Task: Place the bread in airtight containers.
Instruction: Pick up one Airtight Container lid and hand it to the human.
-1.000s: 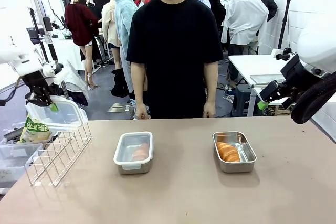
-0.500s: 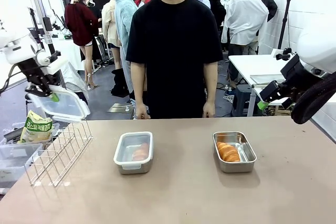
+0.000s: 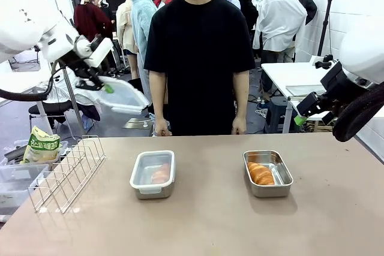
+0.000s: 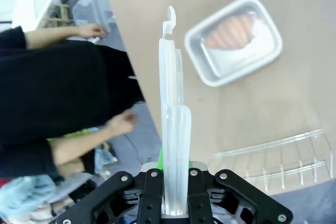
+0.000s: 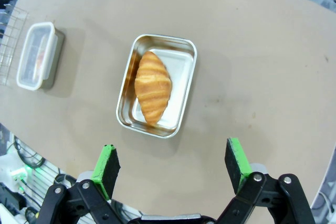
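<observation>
While my left gripper [image 3: 103,86] hangs above the table's far left, clamped on a clear plastic lid [image 3: 126,99], my right gripper [image 5: 173,167] waits wide apart, holding nothing. One croissant roll [image 3: 260,173] lies in the uncovered steel tin [image 3: 267,174] at right; the other roll [image 3: 160,173] sits inside the lidded tin [image 3: 152,174] left of it, near the wire rack [image 3: 66,173].

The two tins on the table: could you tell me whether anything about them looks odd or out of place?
Nothing is spilled or damaged. One mismatch: the left tin is lidded, while the right tin stands open with its bread exposed. A clear lid is in the left pincer, up off the table.
</observation>
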### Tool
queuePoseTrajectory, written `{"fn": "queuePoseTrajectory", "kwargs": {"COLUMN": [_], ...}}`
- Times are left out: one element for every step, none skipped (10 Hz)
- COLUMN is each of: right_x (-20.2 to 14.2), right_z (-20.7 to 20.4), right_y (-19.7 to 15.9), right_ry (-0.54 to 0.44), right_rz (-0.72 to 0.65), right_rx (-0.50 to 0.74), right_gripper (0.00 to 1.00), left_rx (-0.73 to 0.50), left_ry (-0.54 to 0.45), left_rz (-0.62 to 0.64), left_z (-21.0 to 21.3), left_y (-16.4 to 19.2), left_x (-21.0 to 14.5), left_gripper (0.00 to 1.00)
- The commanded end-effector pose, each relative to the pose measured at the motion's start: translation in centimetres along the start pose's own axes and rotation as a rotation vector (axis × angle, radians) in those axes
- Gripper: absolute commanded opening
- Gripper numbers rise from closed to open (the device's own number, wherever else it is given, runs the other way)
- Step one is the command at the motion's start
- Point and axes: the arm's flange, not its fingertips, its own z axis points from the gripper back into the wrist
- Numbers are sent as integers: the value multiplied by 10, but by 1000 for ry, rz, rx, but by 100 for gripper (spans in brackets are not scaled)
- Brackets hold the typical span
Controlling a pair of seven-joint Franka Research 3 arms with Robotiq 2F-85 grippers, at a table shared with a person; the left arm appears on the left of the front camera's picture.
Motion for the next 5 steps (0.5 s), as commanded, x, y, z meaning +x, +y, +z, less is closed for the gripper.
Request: {"fn": "queuePoseTrajectory", "kwargs": {"right_x": [1,1,1,1,1], "right_z": [-1,-1,-1,-1,-1], "right_y": [0,0,0,0,0], "right_ry": [2,2,2,2,2], "right_rz": [0,0,0,0,0], "right_rx": [0,0,0,0,0], "right_gripper": [100,100,100,100,100], "left_rx": [46,59,73,102,130], "left_ry": [25,63,80,79,59], "left_rz": [-99,-131,-161,-202,-247], "left_z": [6,8,5,-3,-17], "left_y": [13,24,34,47,64], "left_x": [32,56,79,98,118], "left_gripper": [0,0,0,0,0]}}
